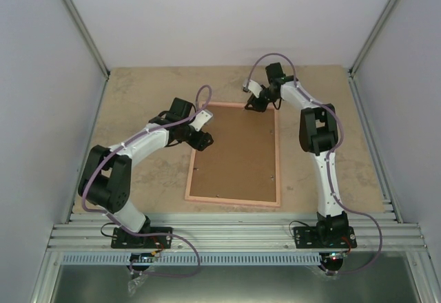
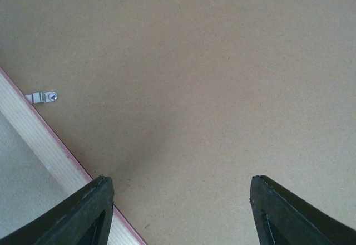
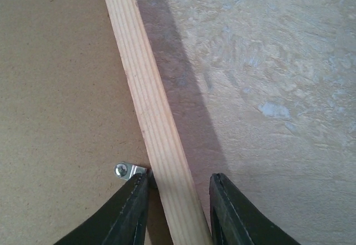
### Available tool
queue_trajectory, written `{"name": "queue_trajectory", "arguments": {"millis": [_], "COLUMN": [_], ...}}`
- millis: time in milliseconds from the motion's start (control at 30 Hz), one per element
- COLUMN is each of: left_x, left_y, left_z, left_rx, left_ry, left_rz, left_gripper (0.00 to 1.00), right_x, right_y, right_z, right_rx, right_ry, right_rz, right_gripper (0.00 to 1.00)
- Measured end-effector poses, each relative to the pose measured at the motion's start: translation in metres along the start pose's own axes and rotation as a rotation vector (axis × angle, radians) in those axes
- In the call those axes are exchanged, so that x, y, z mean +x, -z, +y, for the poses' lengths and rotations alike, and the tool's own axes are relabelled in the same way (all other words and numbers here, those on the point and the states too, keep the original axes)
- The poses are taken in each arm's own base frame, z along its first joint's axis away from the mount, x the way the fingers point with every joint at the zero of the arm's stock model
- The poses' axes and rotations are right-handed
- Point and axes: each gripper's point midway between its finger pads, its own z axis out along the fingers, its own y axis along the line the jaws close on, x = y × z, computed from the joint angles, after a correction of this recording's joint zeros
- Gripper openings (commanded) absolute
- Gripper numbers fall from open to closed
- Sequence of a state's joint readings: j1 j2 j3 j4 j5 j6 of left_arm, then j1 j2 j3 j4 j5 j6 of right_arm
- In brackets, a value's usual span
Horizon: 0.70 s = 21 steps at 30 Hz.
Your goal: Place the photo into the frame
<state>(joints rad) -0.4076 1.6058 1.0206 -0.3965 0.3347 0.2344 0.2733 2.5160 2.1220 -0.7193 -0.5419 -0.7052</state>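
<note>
The pink-edged frame (image 1: 278, 158) lies flat on the table, back side up, with a brown backing board (image 1: 238, 155) filling it. The photo is out of view. My left gripper (image 1: 202, 140) hovers open over the board by the frame's left rail (image 2: 39, 136); nothing sits between its fingers (image 2: 181, 179). My right gripper (image 1: 256, 103) is at the frame's far edge. It straddles the pale wooden rail (image 3: 150, 106), the jaws (image 3: 179, 177) narrowed but with a gap on the right side. Its left finger (image 3: 130, 211) touches a small metal clip (image 3: 125, 170).
Another metal clip (image 2: 43, 97) is screwed to the board near the left rail. The mottled beige tabletop (image 1: 138, 103) surrounds the frame. White walls enclose the table, and an aluminium rail (image 1: 234, 237) carries both arm bases at the near edge.
</note>
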Motion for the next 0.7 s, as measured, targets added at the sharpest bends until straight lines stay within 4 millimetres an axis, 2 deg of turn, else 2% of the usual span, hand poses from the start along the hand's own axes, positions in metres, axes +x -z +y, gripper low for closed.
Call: {"name": "queue_trajectory", "arguments": {"millis": [133, 300, 533, 700], "left_x": [0.001, 0.001, 0.000, -0.005], "left_y": [-0.001, -0.001, -0.002, 0.002], "left_z": [0.000, 0.001, 0.005, 0.017], "left_rx": [0.001, -0.001, -0.009, -0.041], "left_ry": [0.001, 0.001, 0.007, 0.016], "left_rz": [0.004, 0.004, 0.008, 0.009], "left_gripper": [0.69, 0.69, 0.70, 0.70], "right_x": [-0.001, -0.001, -0.002, -0.005], "right_y": [-0.001, -0.001, -0.001, -0.003], "right_z": [-0.001, -0.001, -0.002, 0.002], "right_rx": [0.004, 0.004, 0.006, 0.001], "right_ry": [-0.005, -0.005, -0.005, 0.024], "right_rz": [-0.003, -0.004, -0.007, -0.005], "right_gripper": [0.26, 0.27, 0.39, 0.42]}}
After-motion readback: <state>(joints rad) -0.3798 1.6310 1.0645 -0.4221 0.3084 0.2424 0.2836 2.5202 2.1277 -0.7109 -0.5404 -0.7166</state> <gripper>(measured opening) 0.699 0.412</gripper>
